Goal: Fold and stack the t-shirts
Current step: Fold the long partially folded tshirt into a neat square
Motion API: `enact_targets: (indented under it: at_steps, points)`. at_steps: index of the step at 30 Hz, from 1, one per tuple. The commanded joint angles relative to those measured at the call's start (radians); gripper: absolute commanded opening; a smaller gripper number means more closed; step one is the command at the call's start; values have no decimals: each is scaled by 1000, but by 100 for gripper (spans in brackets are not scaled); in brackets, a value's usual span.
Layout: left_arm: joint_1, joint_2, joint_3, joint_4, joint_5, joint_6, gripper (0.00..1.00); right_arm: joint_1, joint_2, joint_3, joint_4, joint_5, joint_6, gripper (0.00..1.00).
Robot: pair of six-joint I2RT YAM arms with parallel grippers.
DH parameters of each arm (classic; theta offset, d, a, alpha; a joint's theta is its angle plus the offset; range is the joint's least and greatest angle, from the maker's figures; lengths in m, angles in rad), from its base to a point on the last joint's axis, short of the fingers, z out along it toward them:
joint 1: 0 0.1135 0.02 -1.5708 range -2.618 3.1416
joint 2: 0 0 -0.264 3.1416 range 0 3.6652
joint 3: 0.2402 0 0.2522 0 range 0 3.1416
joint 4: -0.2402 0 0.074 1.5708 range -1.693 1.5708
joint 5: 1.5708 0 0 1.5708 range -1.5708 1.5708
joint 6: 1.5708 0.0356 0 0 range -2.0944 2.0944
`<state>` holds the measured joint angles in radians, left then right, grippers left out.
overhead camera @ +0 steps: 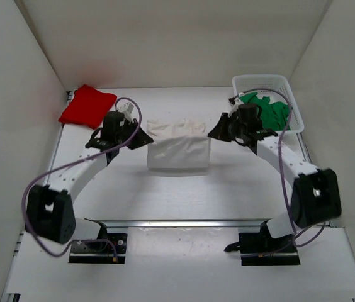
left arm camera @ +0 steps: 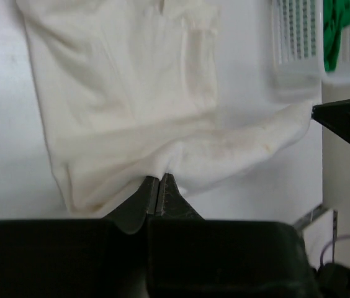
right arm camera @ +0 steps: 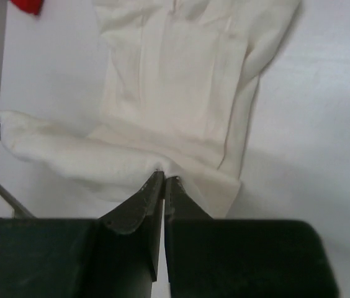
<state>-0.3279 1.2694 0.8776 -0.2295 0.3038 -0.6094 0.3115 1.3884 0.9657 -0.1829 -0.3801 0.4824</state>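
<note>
Shirt (overhead camera: 179, 154) off-white, creased, one edge stretched between left gripper (left arm camera: 161, 178), right gripper (right arm camera: 164, 174).

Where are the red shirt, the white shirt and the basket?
red shirt (overhead camera: 87, 105), top view, middle of the cloth.
off-white shirt (overhead camera: 179, 151), top view, its middle.
basket (overhead camera: 260, 80), top view, far wall.

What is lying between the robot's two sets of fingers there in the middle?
The off-white t-shirt: the top view shows it spanning the gap between the left fingers and the right fingers, both shut on its edge.

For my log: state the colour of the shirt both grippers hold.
Off-white shirt; clearest in left wrist view.
</note>
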Motion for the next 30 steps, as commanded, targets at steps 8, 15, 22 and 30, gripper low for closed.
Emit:
enact_targets:
  at_steps: [8,15,22,30]
  points:
    - [141,586,457,67,-60,7,0,-87,647,641,2,-102,-76,0]
    - [196,720,523,183,-66,-42,16,-98,894,916,-39,-122,-50,9]
    - [247,642,476,350,9,-135,59,-69,792,861,-47,-45,-83,36]
    - [66,485,225,467,-60,-124,43,3,566,495,160,-34,-67,11]
